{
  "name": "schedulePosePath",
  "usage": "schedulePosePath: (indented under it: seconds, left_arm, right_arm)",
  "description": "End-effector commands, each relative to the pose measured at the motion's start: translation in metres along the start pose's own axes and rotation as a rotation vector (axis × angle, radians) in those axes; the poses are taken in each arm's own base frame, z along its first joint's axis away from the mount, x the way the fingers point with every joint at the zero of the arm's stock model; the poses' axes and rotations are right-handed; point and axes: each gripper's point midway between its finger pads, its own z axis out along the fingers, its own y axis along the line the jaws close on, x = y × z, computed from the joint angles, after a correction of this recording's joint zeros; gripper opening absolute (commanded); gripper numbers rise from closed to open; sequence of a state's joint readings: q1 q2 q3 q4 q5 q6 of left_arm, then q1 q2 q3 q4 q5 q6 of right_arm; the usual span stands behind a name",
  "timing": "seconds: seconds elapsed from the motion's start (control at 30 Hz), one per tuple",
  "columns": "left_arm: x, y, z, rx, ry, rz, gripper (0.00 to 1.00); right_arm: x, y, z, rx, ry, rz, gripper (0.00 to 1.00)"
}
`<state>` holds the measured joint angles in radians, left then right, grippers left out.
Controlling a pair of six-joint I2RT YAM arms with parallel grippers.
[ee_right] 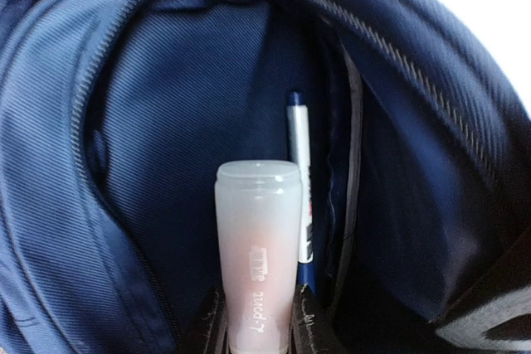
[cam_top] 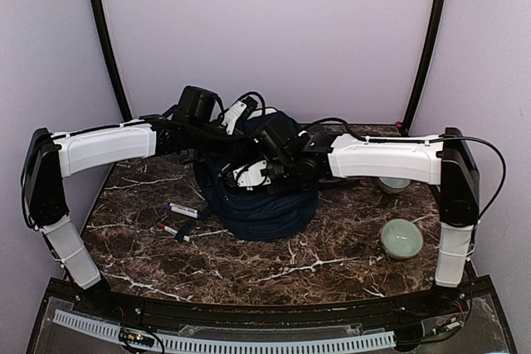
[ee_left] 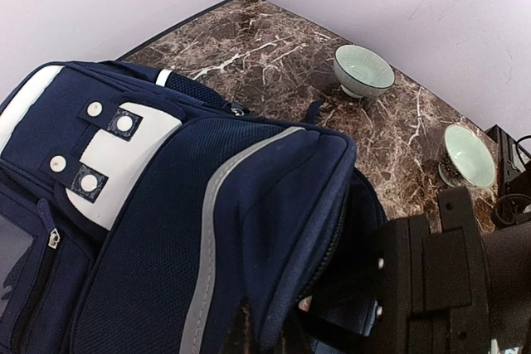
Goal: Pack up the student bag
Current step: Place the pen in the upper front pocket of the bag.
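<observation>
Though unseen overhead, a pale tube (ee_right: 257, 238), perhaps glue, sits in right gripper (ee_right: 259, 317).

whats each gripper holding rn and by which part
The right gripper holds a whitish tube by the end nearest the camera, inside the student bag. The left gripper appears to be pinching the bag's opening edge.

Pale lilac walls (cam_top: 265, 31) close in the back and both sides, plain and softly lit, with no hard shadows on them. Two thin black poles (cam_top: 104, 39) stand at the back corners, one on each side. The brown marble-patterned tabletop (cam_top: 274, 271) is streaked with white veins. Its near edge carries a black ledge (cam_top: 274, 314) and a long white slotted strip (cam_top: 249, 343).
</observation>
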<state>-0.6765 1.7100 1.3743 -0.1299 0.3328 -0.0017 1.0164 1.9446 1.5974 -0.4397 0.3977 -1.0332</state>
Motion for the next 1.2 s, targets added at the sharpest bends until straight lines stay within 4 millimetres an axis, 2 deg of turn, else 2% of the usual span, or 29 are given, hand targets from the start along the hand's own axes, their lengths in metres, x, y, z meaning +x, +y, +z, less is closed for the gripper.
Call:
schedulePosePath:
  seconds: [0.0,0.2,0.33,0.57,0.73,0.87,1.17]
  left_arm:
    - [-0.066,-0.039,-0.041,0.129,-0.197,0.083,0.0]
    - [-0.079,-0.065,-0.065,0.242,-0.25,0.137,0.0]
    - [-0.084,-0.075,-0.08,0.283,-0.273,0.177,0.0]
    - [-0.079,-0.076,-0.073,0.308,-0.239,0.174,0.0]
    - [-0.077,-0.072,-0.069,0.287,-0.228,0.168,0.0]
    - [-0.076,-0.065,-0.067,0.253,-0.228,0.168,0.0]
    - [-0.071,-0.054,-0.059,0.198,-0.207,0.156,0.0]
  right_arm:
    - [-0.011,-0.018,-0.021,0.089,-0.02,-0.025,0.13]
    - [-0.006,-0.01,-0.008,0.116,0.015,-0.054,0.13]
    - [-0.005,-0.014,-0.002,0.154,0.035,-0.067,0.13]
    - [-0.004,-0.023,0.011,0.252,0.066,-0.129,0.16]
    - [0.0,-0.023,0.022,0.276,0.079,-0.129,0.31]
    - [-0.001,-0.023,0.017,0.272,0.055,-0.088,0.42]
    - [-0.002,-0.029,-0.018,0.198,-0.014,0.057,0.54]
